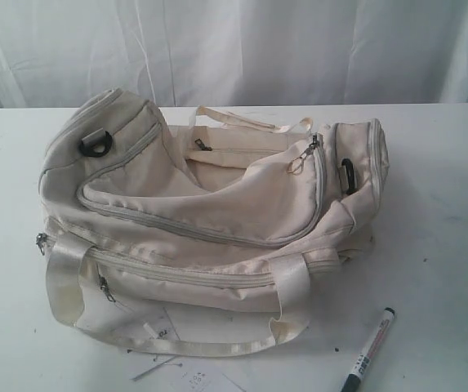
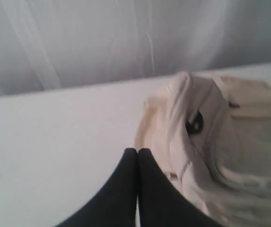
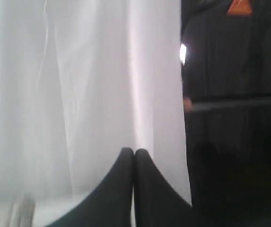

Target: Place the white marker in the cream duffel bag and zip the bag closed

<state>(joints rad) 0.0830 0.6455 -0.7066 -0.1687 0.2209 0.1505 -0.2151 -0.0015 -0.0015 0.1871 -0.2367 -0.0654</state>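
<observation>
table white | curtain behind | cream duffel bag (white marker near) | both jaws clenched, empty

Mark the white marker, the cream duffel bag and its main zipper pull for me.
white marker [image 1: 372, 343], exterior view, middle of barrel.
cream duffel bag [image 1: 217, 200], exterior view, top flap fabric.
main zipper pull [image 1: 301, 159], exterior view, hanging metal tab.
</observation>
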